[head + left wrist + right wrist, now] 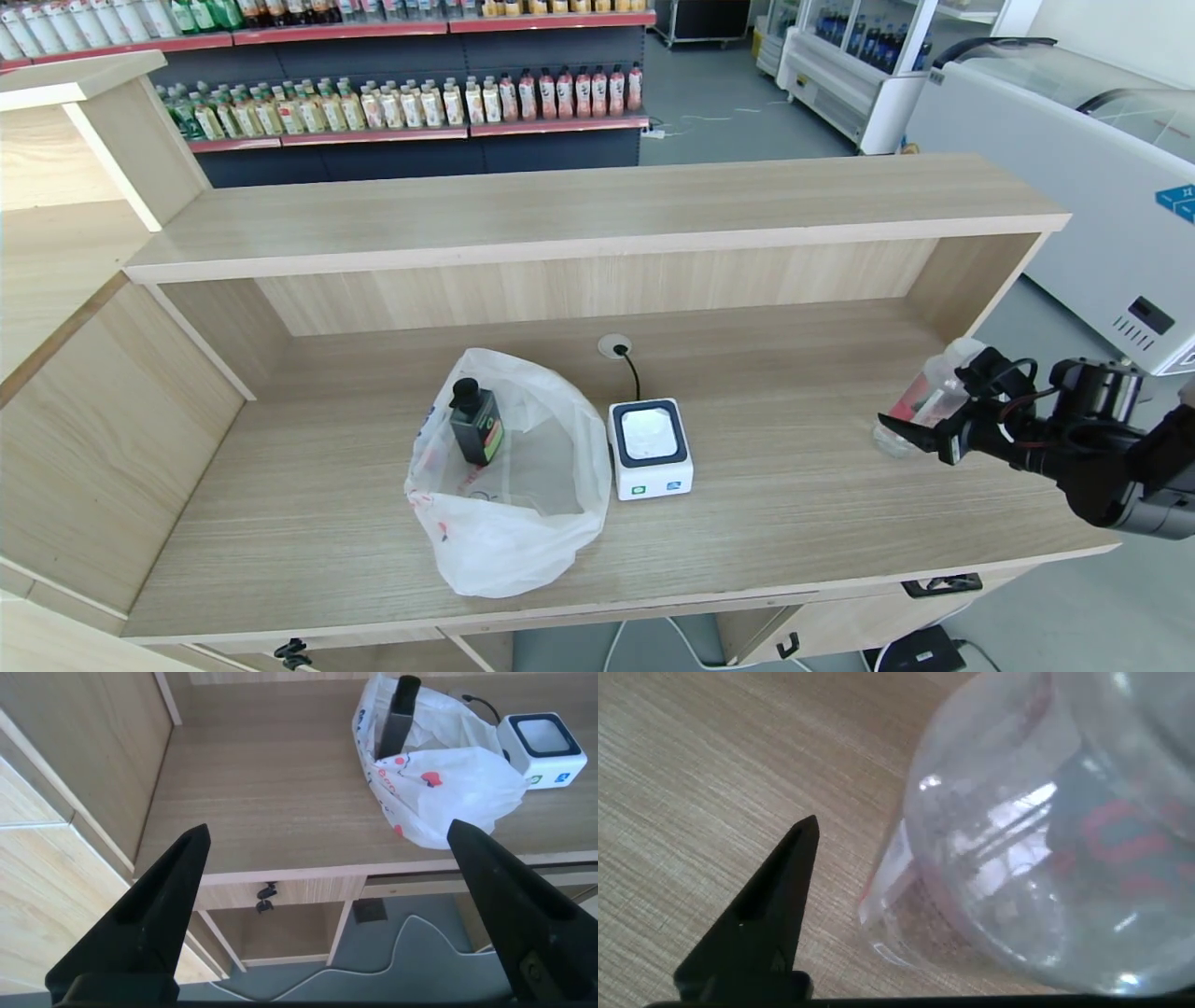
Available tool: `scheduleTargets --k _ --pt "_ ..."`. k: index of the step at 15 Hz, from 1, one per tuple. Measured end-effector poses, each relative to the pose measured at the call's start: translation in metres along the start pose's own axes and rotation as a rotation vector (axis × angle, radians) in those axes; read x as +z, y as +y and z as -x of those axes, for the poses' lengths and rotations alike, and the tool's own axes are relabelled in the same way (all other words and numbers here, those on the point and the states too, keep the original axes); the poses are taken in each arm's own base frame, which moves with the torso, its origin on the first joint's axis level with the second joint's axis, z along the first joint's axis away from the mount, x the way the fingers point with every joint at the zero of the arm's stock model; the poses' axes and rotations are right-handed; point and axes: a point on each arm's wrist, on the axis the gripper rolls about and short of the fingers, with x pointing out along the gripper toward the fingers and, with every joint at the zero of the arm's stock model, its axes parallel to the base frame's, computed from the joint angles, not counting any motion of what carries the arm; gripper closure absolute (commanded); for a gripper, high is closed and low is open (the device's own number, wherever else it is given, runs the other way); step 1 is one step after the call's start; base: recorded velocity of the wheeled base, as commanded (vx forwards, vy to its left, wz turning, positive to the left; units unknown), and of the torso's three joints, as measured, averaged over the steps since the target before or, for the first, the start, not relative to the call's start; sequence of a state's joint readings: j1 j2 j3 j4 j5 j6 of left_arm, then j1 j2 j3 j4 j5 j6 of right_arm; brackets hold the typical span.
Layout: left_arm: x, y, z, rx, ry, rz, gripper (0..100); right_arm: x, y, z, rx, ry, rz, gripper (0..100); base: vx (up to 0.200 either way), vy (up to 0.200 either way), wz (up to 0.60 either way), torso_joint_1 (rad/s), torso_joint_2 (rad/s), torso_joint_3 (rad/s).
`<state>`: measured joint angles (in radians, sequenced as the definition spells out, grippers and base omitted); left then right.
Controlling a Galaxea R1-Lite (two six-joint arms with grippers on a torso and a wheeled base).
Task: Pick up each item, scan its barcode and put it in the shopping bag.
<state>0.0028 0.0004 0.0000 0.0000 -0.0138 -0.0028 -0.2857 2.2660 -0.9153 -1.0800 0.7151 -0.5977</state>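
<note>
1. Pale wood tabletop (794,495) of a shop checkout runs under the right tool (934,415), which hangs low at its right-hand end with the jaws spread.
2. Right at that tool is the clear bottle (1036,831) with a red label. The one finger (761,929) that shows stands just beside it, with a strip of bare wood between, so nothing is pinched yet. The other finger is hidden behind the bottle. I judge the bottle sits between the two, lined up for a grasp from the side. Whether it stands or lies I cannot tell.
3. Farther from the tool, toward the robot's left, sits the scanner (651,448). Its window faces up, so a barcode can be passed over it. A cable (632,369) runs from its back to a hole in the wood.
4. Just beyond the scanner, touching it or nearly so, the shopping bag (509,523) slumps with its mouth open upward, ready for drops. A dark bottle (476,425) stands inside, likely done with.
5. Past the bag, well apart from the right tool, the left tool (329,829) hovers off the tabletop's near left edge. Its jaws are spread wide and hold nothing, and it seems parked out of the way.
6. Farthest off are shelves (420,103) of drinks and a freezer (1102,187).
</note>
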Motion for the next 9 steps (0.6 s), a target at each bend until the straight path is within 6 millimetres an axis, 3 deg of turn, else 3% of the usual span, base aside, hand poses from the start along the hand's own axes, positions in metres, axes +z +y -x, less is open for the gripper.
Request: scheduleTargets --k 9 --pt "0.0000 0.0000 0.0000 0.000 0.000 0.000 0 -0.0001 -0.0042 -0.0054 -0.006 -0.014 -0.017 100 0.000 0.000 0.00 0.000 0.00 0.000"
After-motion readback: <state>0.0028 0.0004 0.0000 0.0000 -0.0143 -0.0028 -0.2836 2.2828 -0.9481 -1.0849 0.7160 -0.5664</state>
